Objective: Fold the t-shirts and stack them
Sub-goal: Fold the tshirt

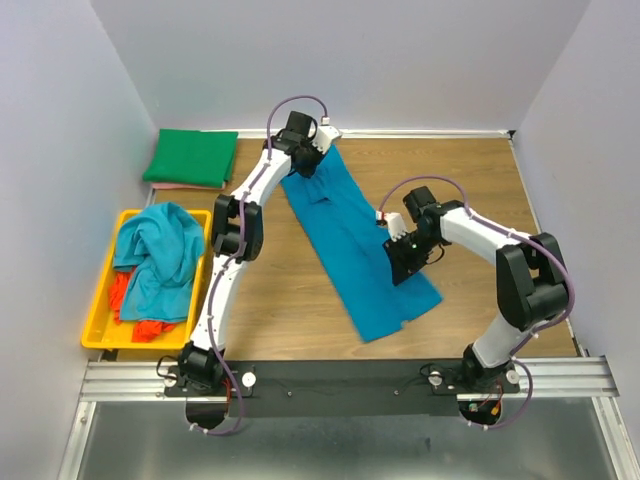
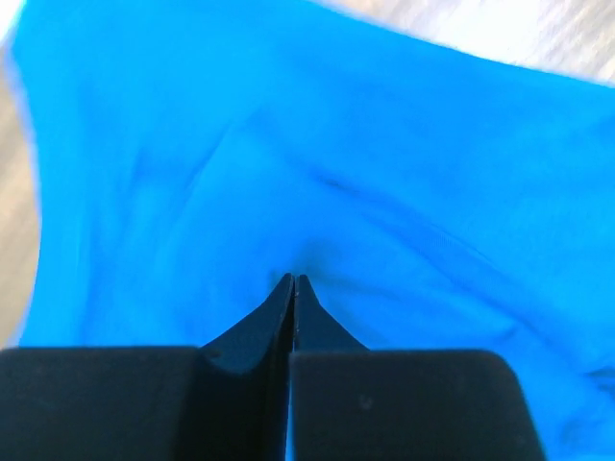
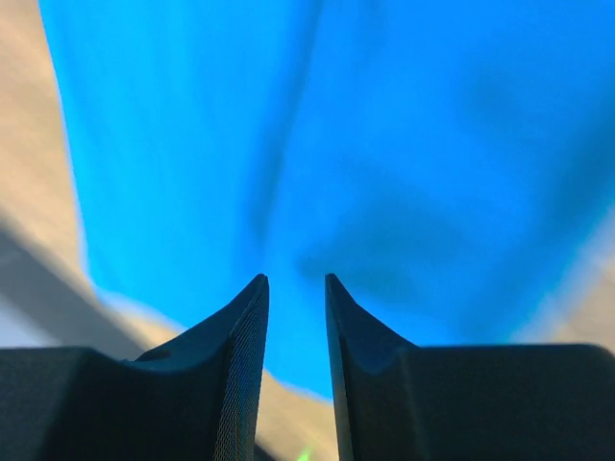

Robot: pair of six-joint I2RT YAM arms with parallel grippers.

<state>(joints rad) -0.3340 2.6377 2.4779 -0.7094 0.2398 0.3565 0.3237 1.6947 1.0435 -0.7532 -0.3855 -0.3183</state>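
Wooden table point(image 1: 480, 180): bearing teal t-shirt point(image 1: 350, 240), stretching from 12 towards 5 o'clock.
Left gripper point(image 2: 292, 280): pinching its 12 o'clock end, fingers pressing together.
Right gripper point(image 3: 295, 280): hovering part-open over its 5 o'clock end.

The top view is evenly and brightly lit and sharp throughout; only faint, soft shadows are cast on the desk point(image 1: 480, 180). Both wrist views are blurred: the teal-blue t-shirt point(image 2: 384, 173) is rendered soft and oversaturated, with the desk margins smeared pale. The desk's dark, diagonal front edge is recorded at the right wrist view's lower left.
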